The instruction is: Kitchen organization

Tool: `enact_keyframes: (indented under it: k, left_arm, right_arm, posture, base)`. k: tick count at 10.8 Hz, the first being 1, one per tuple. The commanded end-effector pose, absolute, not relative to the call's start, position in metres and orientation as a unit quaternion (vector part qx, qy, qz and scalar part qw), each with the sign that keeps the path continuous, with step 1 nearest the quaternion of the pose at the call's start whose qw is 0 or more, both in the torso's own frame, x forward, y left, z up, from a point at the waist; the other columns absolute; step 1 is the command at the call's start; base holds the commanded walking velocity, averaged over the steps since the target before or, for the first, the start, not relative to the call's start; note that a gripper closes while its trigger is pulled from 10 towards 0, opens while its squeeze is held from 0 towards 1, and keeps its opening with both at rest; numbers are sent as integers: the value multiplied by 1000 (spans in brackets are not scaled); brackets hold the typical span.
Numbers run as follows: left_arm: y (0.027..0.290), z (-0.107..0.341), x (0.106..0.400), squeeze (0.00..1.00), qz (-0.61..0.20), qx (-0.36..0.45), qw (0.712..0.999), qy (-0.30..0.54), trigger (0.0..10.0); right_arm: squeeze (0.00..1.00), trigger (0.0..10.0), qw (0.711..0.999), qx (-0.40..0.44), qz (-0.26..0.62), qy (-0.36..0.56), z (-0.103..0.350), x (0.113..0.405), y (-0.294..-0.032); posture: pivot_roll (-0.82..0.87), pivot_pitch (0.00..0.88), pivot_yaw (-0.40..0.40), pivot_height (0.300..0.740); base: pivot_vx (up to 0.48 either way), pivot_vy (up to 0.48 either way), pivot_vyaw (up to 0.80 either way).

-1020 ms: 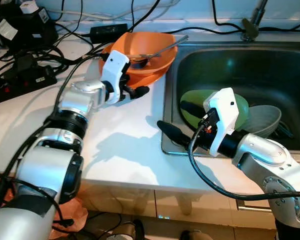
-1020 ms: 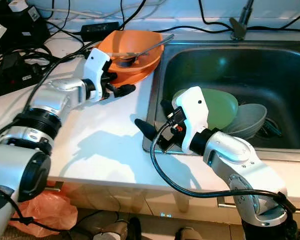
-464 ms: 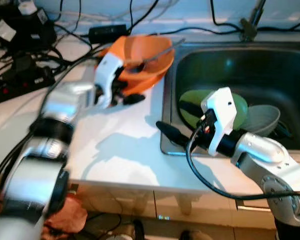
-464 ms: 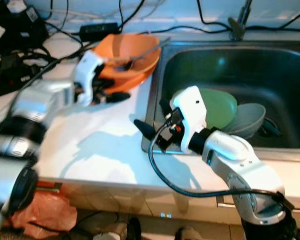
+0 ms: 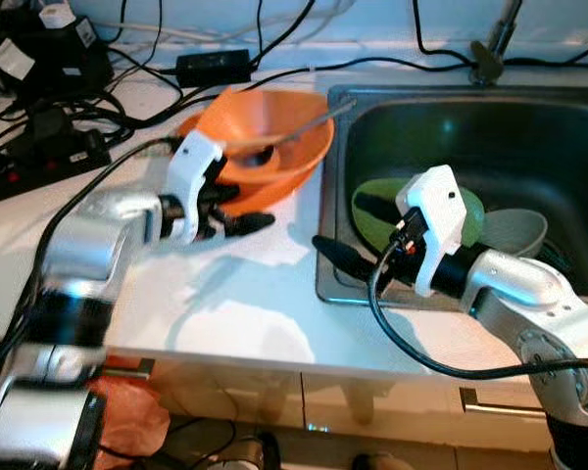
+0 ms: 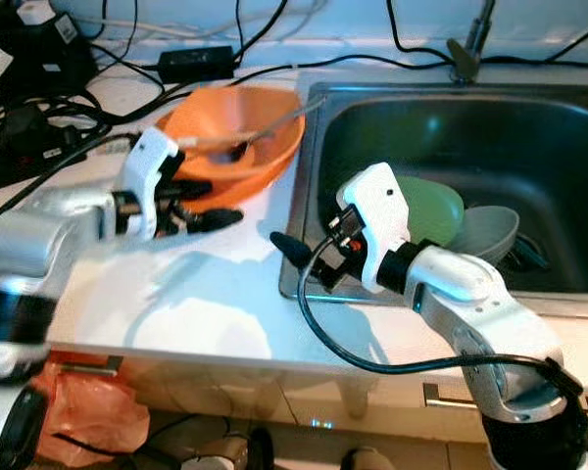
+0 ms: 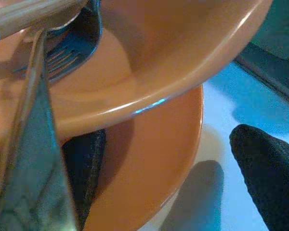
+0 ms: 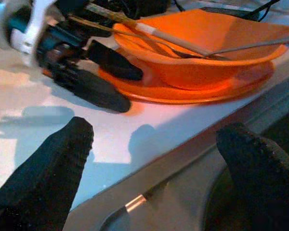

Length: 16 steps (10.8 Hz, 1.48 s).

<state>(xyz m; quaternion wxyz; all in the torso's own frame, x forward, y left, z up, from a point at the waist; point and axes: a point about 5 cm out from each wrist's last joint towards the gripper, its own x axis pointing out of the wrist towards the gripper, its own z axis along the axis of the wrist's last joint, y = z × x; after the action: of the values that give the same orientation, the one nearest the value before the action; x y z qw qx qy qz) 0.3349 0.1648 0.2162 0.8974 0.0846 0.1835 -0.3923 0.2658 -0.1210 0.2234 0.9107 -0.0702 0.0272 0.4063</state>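
Orange bowl (image 5: 274,147) sits on an orange plate (image 8: 183,91) on the white counter (image 5: 225,304), right beside the steel sink (image 5: 529,127), with a fork (image 7: 62,57) and a couple of long utensils lying in it. Left gripper (image 5: 237,211) is at the plate's near edge, 1 finger tucked between bowl and plate and the other on the counter beside the rim, so it's parted around that edge. Right gripper (image 5: 358,235) hangs over the sink's front corner, fingers spread wide, holding nothing. Green plate (image 5: 372,196) and grey bowl (image 5: 519,230) lie down in the sink.
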Motion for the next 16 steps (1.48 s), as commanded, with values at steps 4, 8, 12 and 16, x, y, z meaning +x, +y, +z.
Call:
enact_keyframes:
  k: [4,8,12,16]
  left_arm:
    - [152,197,304,0,-415,57,874,248,10000]
    - [134,201,283,0,-451,48,856,247,10000]
    - [127,209,276,0,-459,58,856,231,10000]
    - [123,242,273,0,-491,68,853,165,10000]
  right_arm:
    - [0,10000,915,-94,392,22,227,276,-130]
    - [0,10000,920,-111,375,20,229,284,-139]
    - [0,10000,921,-116,371,17,229,289,-141]
    - [0,10000,922,-127,366,14,229,295,-144]
  posture:
    - [41,115,64,740]
    - [49,101,69,740]
    - [56,88,69,740]
    - [57,63,60,740]
  base:
    - [0,0,0]
    - [0,0,0]
    - [0,0,0]
    - [0,0,0]
